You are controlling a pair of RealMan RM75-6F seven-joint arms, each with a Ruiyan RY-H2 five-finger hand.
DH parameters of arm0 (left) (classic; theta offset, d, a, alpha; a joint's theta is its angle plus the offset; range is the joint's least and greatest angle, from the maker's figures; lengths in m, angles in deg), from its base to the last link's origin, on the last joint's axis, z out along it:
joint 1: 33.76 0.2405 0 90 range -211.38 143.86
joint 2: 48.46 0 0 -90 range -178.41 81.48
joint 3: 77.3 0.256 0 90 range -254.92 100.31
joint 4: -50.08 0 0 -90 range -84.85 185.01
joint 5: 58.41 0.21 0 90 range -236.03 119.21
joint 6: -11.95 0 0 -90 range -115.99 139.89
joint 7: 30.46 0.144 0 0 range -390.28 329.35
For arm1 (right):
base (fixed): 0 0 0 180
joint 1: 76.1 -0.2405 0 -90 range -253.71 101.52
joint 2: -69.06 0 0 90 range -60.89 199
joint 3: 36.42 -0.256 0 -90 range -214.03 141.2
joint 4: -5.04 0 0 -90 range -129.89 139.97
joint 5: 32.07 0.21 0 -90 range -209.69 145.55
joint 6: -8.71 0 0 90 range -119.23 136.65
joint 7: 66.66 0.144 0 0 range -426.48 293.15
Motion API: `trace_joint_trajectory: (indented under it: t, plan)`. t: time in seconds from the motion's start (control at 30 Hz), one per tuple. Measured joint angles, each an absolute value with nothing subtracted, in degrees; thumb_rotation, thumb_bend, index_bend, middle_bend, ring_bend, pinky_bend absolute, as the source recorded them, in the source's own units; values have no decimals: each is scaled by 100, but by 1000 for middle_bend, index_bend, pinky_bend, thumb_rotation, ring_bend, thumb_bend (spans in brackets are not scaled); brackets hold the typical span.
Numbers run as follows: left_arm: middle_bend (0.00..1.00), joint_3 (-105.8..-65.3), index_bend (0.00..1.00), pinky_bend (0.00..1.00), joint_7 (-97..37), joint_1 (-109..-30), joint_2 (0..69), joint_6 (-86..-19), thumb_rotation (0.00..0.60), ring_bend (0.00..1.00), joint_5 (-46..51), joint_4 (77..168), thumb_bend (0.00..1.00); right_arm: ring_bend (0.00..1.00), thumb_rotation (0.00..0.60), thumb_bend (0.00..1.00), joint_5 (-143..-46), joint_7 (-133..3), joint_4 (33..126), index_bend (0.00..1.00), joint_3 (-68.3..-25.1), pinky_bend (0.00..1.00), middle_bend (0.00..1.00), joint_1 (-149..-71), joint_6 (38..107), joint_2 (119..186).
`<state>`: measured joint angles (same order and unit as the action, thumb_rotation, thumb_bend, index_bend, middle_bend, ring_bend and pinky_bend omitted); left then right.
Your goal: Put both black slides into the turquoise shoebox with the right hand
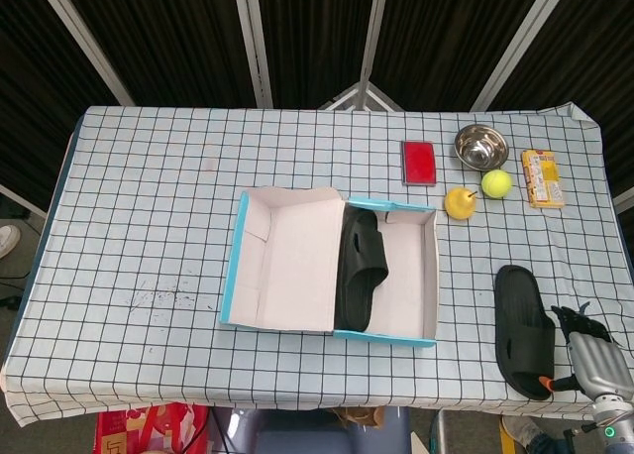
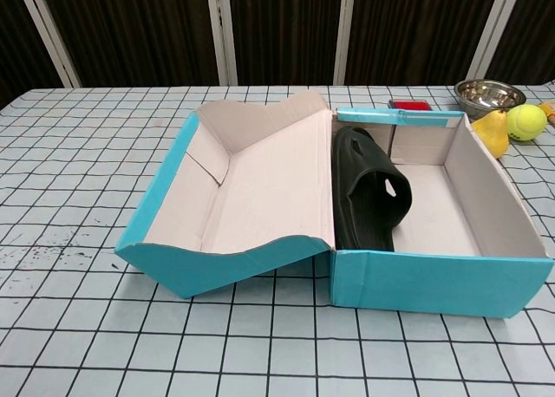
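Observation:
The turquoise shoebox (image 1: 428,276) (image 2: 434,280) stands open mid-table, its lid flap folded out to the left. One black slide (image 1: 362,269) (image 2: 368,193) leans on edge inside it, against the left side of the box. The second black slide (image 1: 523,328) lies flat on the cloth to the right of the box, near the front edge. My right hand (image 1: 591,350) hovers just right of that slide's near end, fingers apart, holding nothing; one orange-tipped finger reaches toward the toe. The chest view shows no hand. My left hand appears in neither view.
At the back right sit a red card (image 1: 418,162), a steel bowl (image 1: 480,146) (image 2: 488,93), a tennis ball (image 1: 496,182) (image 2: 526,121), a yellow pear-shaped fruit (image 1: 459,202) (image 2: 492,132) and a yellow packet (image 1: 542,177). The table's front edge (image 1: 297,402) runs close below the loose slide.

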<state>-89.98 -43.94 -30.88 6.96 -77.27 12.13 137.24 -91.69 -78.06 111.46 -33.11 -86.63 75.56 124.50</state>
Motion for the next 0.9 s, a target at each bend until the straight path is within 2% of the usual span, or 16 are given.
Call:
trace_joint_trajectory:
  t: [0.9]
  plan:
    - [92,-8970,223,135,-4190,-3152,739,-7650,600,59,1194,13734,813,0,600,0,-8736,-8253,10220,0,-3424,0,69,-8762,7186,13387]
